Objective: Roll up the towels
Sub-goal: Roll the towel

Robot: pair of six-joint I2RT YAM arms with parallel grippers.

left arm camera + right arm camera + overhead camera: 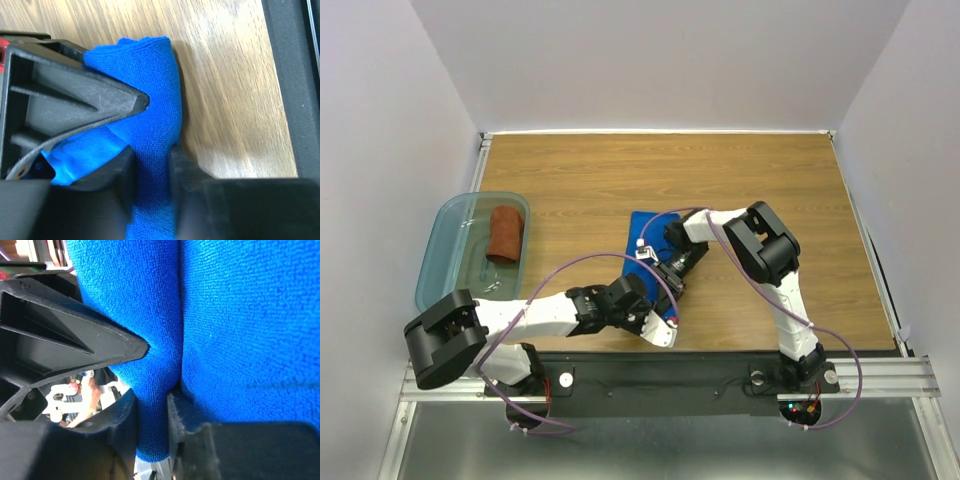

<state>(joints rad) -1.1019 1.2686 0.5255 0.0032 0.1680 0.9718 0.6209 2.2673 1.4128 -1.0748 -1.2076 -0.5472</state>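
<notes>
While both arms reach in toward the middle of the desk, the blue towel lies between centre and near edge, its far part flat on the wood and its near part hidden under the grippers. A small bit of blue shows again close to the near edge.

Left gripper is at the towel's near end. In the left wrist view its jaws are clamped on a bunched fold of blue towel, with cloth squeezed between the tips of the left gripper and bare wood just to the right.

Right gripper is just beyond it, over the towel's middle. In the right wrist view the right gripper has its jaws pinched on a ridge of blue towel, and cloth fills most of the view.

Rust-brown towel is rolled and sits inside the translucent teal bin at the left edge, well apart from both grippers.
</notes>
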